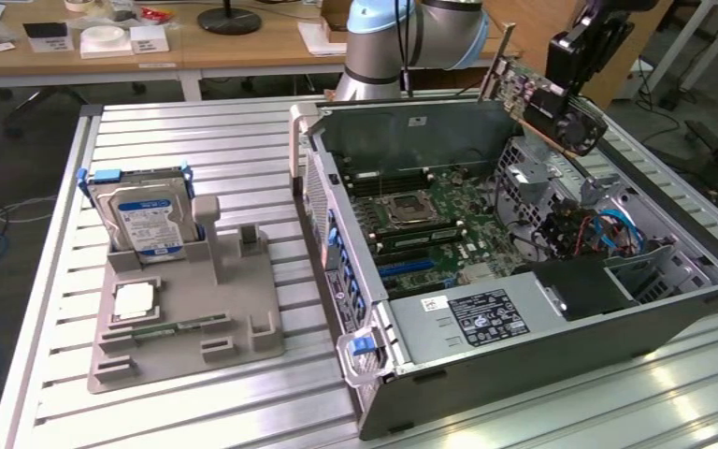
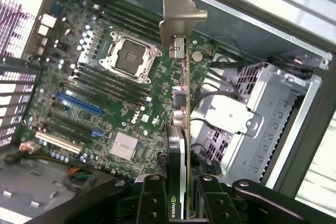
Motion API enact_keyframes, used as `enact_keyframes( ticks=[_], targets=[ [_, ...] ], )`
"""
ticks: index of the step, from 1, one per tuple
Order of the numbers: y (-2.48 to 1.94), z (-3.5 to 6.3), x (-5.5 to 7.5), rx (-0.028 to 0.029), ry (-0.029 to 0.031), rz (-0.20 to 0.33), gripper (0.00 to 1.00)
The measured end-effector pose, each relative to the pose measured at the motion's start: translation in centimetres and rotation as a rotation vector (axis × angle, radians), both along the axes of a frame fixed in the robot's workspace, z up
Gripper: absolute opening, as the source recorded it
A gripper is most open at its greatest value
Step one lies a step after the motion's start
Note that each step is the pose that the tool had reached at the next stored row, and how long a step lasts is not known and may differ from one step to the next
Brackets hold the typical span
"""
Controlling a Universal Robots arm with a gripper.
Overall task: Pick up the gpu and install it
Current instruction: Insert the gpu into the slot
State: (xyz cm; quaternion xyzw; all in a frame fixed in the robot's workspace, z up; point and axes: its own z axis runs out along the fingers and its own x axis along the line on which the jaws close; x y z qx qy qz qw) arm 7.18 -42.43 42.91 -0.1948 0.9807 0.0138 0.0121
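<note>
Fingers [image 2: 152, 203], two of them and black, are closed tight on the one gpu [image 2: 177, 148]. One presses on each flat side, so the card stands on its edge between them. Its silver end bracket [image 2: 181, 17] sticks out at the end far from the fingers. The gpu hangs tilted in the air over the open computer, above the rim, at the exterior view's right.

The room behind has wooden desks [image 1: 247, 51] with small boxes and papers on them. One worktop [image 1: 197, 140] made of long silver metal strips carries everything. One pale blue and grey arm [image 1: 396, 33] rises at its far side. One big grey computer case [image 1: 559, 365] lies on its side with the lid off. Inside it lies one green motherboard [image 2: 152, 114] with one empty square socket [image 2: 128, 56], one blue slot [image 2: 79, 103] and one small silver heat sink [image 2: 124, 145]. Beside the case, at the exterior view's left, sits one grey holder [image 1: 184, 351]. One hard drive [image 1: 147, 220] with a blue and white label stands upright in it. One small square chip [image 1: 135, 299] lies flat on it.
</note>
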Motion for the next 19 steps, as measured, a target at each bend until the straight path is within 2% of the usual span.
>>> enact_keyframes(
  ticks=[19],
  targets=[
    [0.04, -0.13, 0.00, 0.0001, 0.0000, 0.264, 0.27]
  ],
)
